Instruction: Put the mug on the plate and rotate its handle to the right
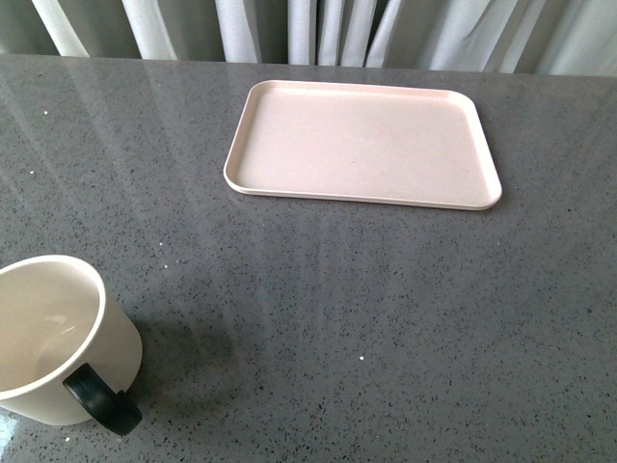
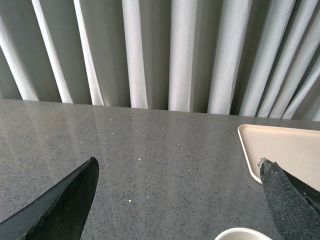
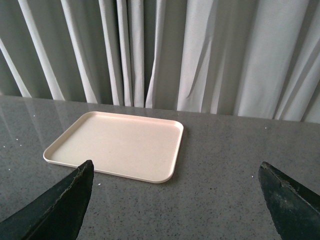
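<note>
The cream-white mug (image 1: 53,333) stands upright at the near left of the grey table in the front view, its black handle (image 1: 101,400) pointing toward the near side. The pale pink plate (image 1: 362,145) lies empty at the far middle. Neither arm shows in the front view. My left gripper (image 2: 177,167) is open, above the table; the mug's rim (image 2: 243,233) shows just under it and the plate's corner (image 2: 280,145) lies beside one finger. My right gripper (image 3: 175,172) is open and empty, with the plate (image 3: 117,145) ahead of it, nearer one finger.
White and grey curtains (image 1: 318,29) hang along the table's far edge. The dark speckled tabletop (image 1: 366,309) stretches between the mug and the plate.
</note>
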Action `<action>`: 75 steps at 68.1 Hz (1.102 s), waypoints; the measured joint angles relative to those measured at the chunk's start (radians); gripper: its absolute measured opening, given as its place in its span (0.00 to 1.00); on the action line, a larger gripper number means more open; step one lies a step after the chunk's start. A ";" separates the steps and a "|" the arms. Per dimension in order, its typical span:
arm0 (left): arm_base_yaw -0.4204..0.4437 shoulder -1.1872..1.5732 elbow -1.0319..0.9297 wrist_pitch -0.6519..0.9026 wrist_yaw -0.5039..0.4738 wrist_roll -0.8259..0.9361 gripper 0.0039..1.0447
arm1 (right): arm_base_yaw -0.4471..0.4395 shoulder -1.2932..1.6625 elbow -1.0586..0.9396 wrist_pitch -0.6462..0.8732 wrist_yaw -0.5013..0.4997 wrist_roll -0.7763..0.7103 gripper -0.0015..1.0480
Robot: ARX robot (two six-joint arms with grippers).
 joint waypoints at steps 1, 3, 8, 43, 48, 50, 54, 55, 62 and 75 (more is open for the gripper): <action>0.000 0.000 0.000 0.000 0.000 0.000 0.91 | 0.000 0.000 0.000 0.000 0.000 0.000 0.91; 0.000 0.000 0.000 0.000 0.000 0.000 0.91 | 0.000 0.000 0.000 0.000 0.000 0.000 0.91; 0.000 0.000 0.000 0.000 0.000 0.000 0.91 | 0.000 0.000 0.000 0.000 0.000 0.000 0.91; 0.000 0.000 0.000 0.000 0.000 0.000 0.91 | 0.000 0.000 0.000 0.000 0.000 0.000 0.91; 0.032 0.053 0.045 -0.121 0.122 0.012 0.91 | 0.000 0.000 0.000 0.000 0.001 0.000 0.91; 0.060 0.130 0.103 -0.243 0.200 0.022 0.91 | 0.000 0.000 0.000 0.000 0.001 0.000 0.91; 0.087 0.314 0.208 -0.420 0.353 0.043 0.91 | 0.000 0.000 0.000 0.000 -0.002 0.000 0.91; 0.088 0.340 0.220 -0.436 0.366 0.045 0.91 | 0.000 0.000 0.000 0.000 -0.002 0.000 0.91; 0.106 0.536 0.295 -0.426 0.400 0.107 0.91 | 0.000 0.000 0.000 0.000 -0.001 0.000 0.91; 0.172 0.811 0.362 -0.275 0.411 0.226 0.91 | 0.000 0.000 0.000 0.000 0.000 0.000 0.91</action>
